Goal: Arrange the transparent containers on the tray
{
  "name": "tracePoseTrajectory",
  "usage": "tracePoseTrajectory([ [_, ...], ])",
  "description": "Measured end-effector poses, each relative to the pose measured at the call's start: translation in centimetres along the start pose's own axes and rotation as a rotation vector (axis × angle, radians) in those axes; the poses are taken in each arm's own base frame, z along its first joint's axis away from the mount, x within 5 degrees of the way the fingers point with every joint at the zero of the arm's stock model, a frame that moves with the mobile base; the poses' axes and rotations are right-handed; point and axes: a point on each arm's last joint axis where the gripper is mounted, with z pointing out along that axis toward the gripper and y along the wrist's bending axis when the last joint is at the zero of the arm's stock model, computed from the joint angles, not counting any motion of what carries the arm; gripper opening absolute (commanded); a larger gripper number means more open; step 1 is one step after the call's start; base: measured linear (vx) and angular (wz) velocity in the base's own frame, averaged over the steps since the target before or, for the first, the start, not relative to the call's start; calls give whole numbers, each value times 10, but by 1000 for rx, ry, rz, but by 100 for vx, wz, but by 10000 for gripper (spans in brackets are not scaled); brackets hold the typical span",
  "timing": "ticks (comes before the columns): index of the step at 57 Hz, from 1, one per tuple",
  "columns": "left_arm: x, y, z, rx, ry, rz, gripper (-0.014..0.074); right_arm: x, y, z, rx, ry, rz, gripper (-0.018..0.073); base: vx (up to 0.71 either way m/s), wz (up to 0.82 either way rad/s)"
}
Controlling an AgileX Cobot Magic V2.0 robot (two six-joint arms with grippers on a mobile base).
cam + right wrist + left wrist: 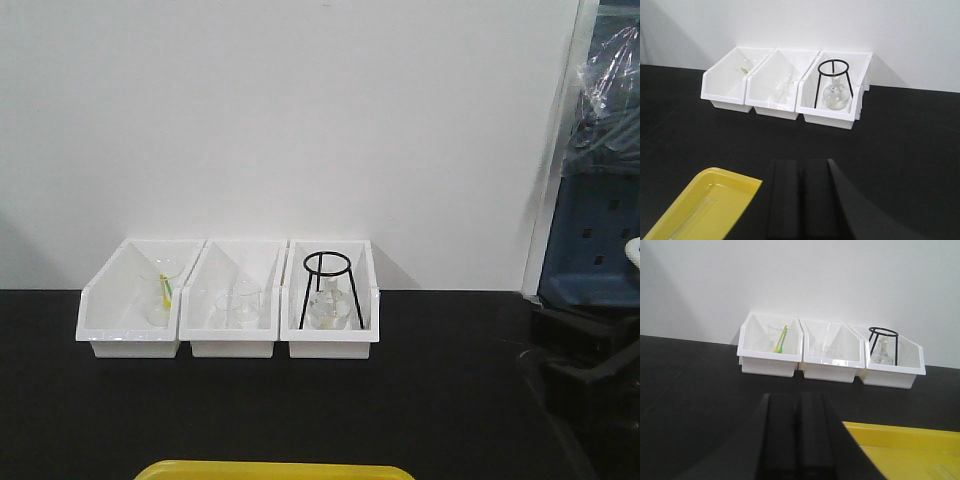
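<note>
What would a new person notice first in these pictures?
Three white bins stand side by side against the white wall on the black table. The right bin holds a black wire stand over a round glass flask. A bright yellow tray lies at the near edge.

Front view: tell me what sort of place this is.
Probably a laboratory bench: white bins against a plain wall hold clear glassware, including a round flask under a black wire stand, on a black table.

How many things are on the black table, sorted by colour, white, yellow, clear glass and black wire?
White bins: 3
Yellow tray: 1
Black wire tripod stand: 1
Clear glass pieces in the bins, such as the round flask: at least 3, exact count unclear
Total: at least 8
</note>
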Motion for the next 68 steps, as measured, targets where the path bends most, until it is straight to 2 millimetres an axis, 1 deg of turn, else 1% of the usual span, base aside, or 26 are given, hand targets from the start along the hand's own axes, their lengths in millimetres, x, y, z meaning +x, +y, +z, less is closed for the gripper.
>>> tracePoseTrajectory([
  [4,0,0,0,0,0,0,-6,1,-2,0,19,10,-12,-13,0,0],
  [9,0,0,0,0,0,0,-6,7,-6,-2,41,28,-49,-13,0,0],
  [13,0,0,0,0,0,0,-6,17,-13,-5,42,33,-83,-13,0,0],
  [17,0,0,0,0,0,0,-6,32,-25,-9,50,17,-126,-13,0,0],
  [24,0,0,0,0,0,0,-6,67,-50,-21,125,-73,-209,-13,0,0],
  [28,0,0,0,0,0,0,-6,89,-62,-31,203,-128,-240,-13,0,0],
  [29,0,0,0,0,0,0,-6,95,-66,-37,238,-154,-252,-13,0,0],
  [33,0,0,0,0,0,0,-6,119,-73,-45,314,-179,-259,-13,0,0],
  [38,0,0,0,0,0,0,-6,151,-78,-53,378,-198,-258,-13,0,0],
  [46,0,0,0,0,0,0,-6,195,-81,-54,422,-226,-268,-13,0,0],
  [50,0,0,0,0,0,0,-6,216,-83,-49,422,-219,-268,-13,0,0],
  [51,0,0,0,0,0,0,-6,224,-84,-45,419,-206,-264,-13,0,0],
  [53,0,0,0,0,-1,0,-6,234,-86,-41,414,-188,-256,-13,0,0],
  [58,0,0,0,0,1,0,-6,245,-88,-35,408,-162,-231,-13,0,0],
  [68,0,0,0,0,0,-1,-6,243,-87,-35,401,-201,-225,-13,0,0],
])
